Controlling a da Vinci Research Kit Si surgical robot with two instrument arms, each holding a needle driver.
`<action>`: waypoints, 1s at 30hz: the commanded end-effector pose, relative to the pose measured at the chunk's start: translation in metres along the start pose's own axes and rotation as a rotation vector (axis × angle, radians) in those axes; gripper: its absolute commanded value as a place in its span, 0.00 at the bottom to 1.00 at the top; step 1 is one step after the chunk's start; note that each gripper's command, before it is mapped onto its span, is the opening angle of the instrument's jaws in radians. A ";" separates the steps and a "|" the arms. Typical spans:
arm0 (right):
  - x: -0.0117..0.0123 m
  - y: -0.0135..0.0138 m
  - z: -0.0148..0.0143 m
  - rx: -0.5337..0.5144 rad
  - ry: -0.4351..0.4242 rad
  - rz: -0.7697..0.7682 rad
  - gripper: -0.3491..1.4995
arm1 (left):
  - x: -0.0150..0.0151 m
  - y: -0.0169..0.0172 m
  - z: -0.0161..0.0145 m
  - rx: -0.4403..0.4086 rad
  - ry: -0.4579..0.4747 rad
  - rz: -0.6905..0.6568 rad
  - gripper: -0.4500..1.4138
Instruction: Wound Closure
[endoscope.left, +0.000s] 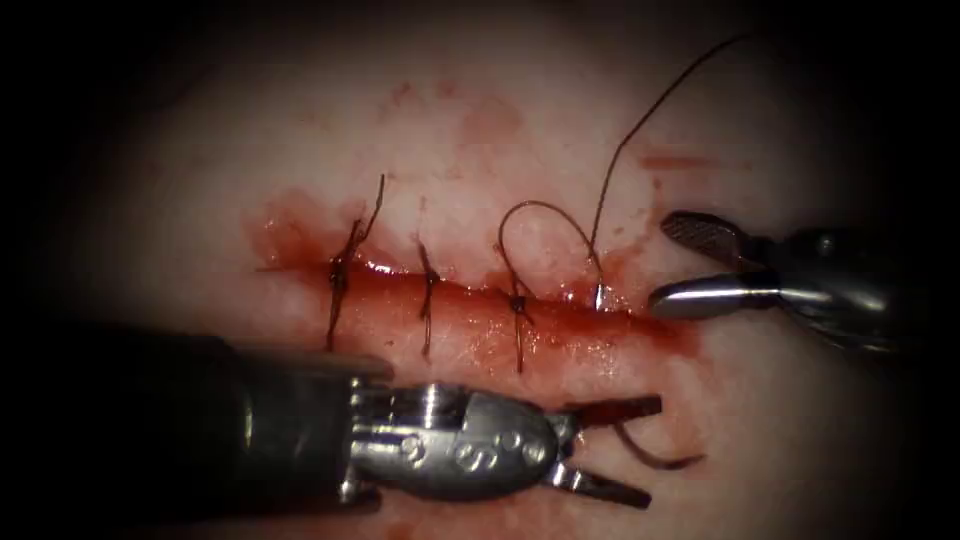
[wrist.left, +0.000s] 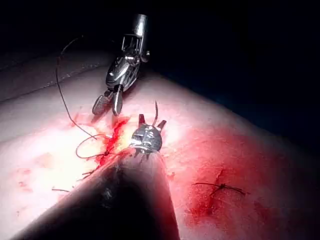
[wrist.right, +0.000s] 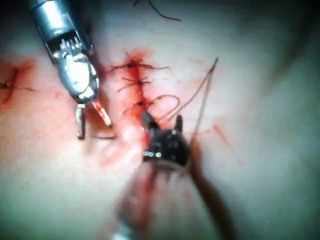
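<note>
The cut (endoscope.left: 560, 322) runs across the tissue (endoscope.left: 470, 160), with three tied stitches (endoscope.left: 518, 305) along it. From the third stitch the thread (endoscope.left: 545, 207) loops over to a bright glint (endoscope.left: 598, 295) at the cut's upper lip, and a strand climbs away to the upper right. A dark curved piece, apparently the needle (endoscope.left: 655, 458), lies on the tissue below the cut's right end. My left tool (endoscope.left: 620, 450) is open around its near end and grips nothing. My right tool (endoscope.left: 672, 265) is open and empty just right of the glint. The wrist views show the left tool (wrist.left: 150, 121) and the right tool (wrist.right: 163, 120) open.
Red fluid (endoscope.left: 300, 235) stains the tissue around the cut and pools inside it. The left tool's dark shaft (endoscope.left: 150, 420) covers the tissue at the lower left. Cut thread ends (endoscope.left: 378, 200) stick up from the first stitch. Another stitched spot (wrist.left: 220, 188) lies further off.
</note>
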 end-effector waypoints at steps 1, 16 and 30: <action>-0.0002 -0.0001 0.0007 0.002 0.001 -0.001 0.68 | -0.0003 0.0001 0.0008 -0.001 -0.001 -0.001 0.47; -0.0001 0.0005 -0.0004 -0.016 0.003 0.028 0.66 | -0.0004 0.0020 0.0017 -0.028 -0.147 -0.177 0.00; -0.0005 0.0003 -0.0008 0.003 -0.001 0.054 0.61 | 0.0020 0.0022 -0.0001 -0.221 -0.063 -0.596 0.00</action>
